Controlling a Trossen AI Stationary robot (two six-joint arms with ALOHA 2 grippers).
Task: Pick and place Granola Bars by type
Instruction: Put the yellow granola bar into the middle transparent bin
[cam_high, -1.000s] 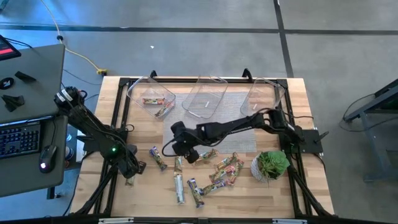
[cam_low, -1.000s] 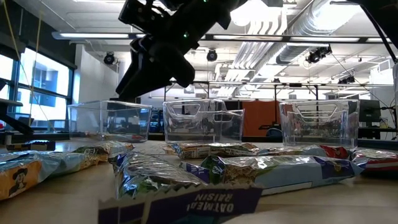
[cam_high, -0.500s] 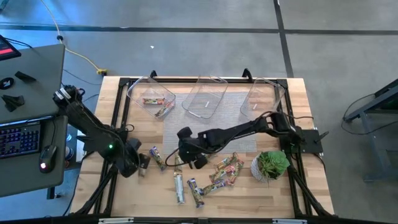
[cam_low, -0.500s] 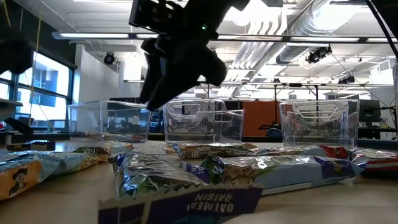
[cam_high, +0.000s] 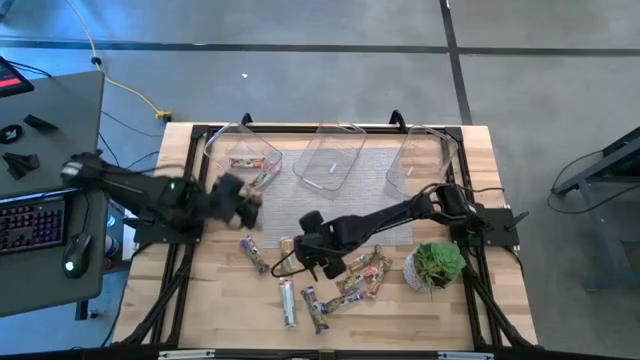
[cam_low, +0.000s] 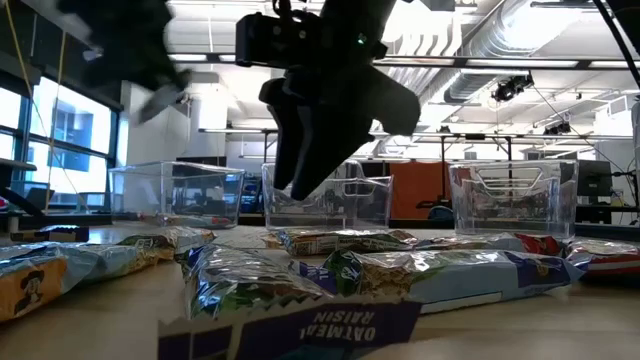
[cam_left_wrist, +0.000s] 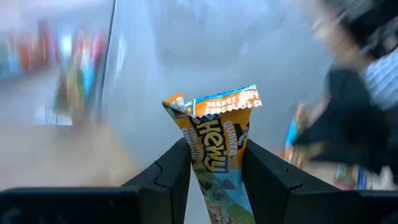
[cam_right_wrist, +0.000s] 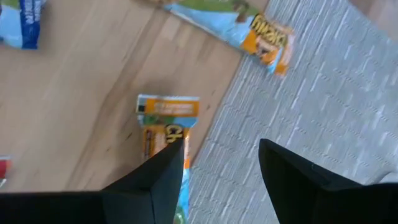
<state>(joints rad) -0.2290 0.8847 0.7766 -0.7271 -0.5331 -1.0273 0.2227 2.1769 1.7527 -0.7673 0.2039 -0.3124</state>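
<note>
My left gripper is raised beside the left clear bin and is shut on an orange-and-blue granola bar. That bin holds two bars. My right gripper hangs open over the middle of the table. In the right wrist view its fingers stand above an orange-labelled bar that lies flat on the wood at the grey mat's edge. Several more bars lie scattered on the near half of the table, and they show close up in the low view. My left gripper pinches the orange-and-blue bar between its two fingers near the bar's lower part. The bar runs along the fingers and its crimped free end sticks out past the fingertips. It is lifted clear of the table.
Three clear bins stand along the far edge; the middle bin and the right bin hold no bars that I can see. A grey mat lies before them. A small potted plant stands near the right edge.
My left gripper has risen from the table's near left part and swung toward the far edge, up to the left bin, carrying the orange-and-blue bar. My right gripper has drifted a little toward the near edge and the right, over the scattered bars.
</note>
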